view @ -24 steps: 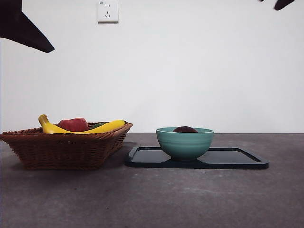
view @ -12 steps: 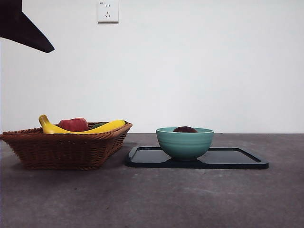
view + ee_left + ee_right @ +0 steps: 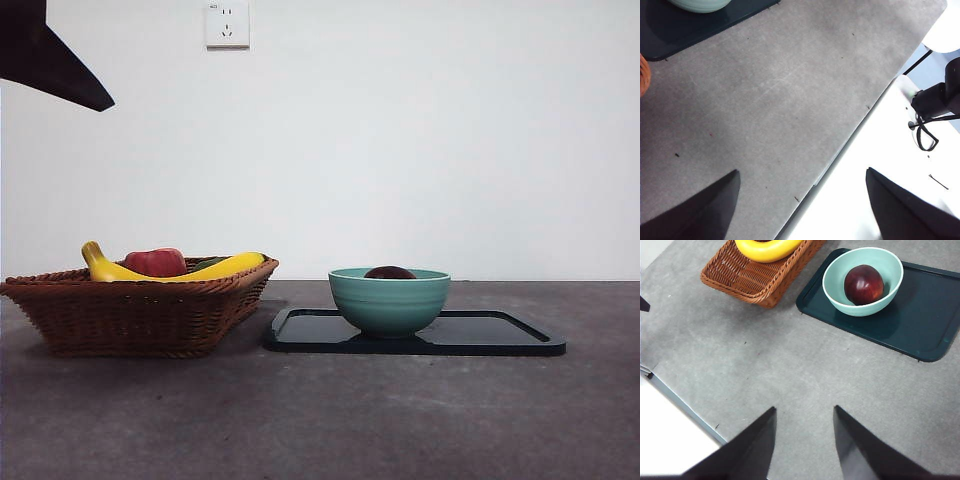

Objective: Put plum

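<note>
The plum (image 3: 389,272) is dark maroon and glossy, and only its top shows above the rim of the teal bowl (image 3: 389,302) in the front view. From the right wrist view the plum (image 3: 863,284) lies inside the bowl (image 3: 860,309), which stands on the dark tray (image 3: 920,330). My right gripper (image 3: 805,408) hangs open and empty high above the bare table, well short of the bowl. My left gripper (image 3: 801,171) is open and empty too, over the table's edge, far from the bowl (image 3: 700,4).
A wicker basket (image 3: 130,315) left of the tray (image 3: 500,335) holds a banana (image 3: 215,268) and a red apple (image 3: 155,262). A black arm tip (image 3: 50,60) shows at the top left corner. The table's edge (image 3: 840,150) runs between my left jaws.
A black arm tip at the front view's top right corner has gone out of the picture. The fruit, bowl, tray and basket have not moved.
</note>
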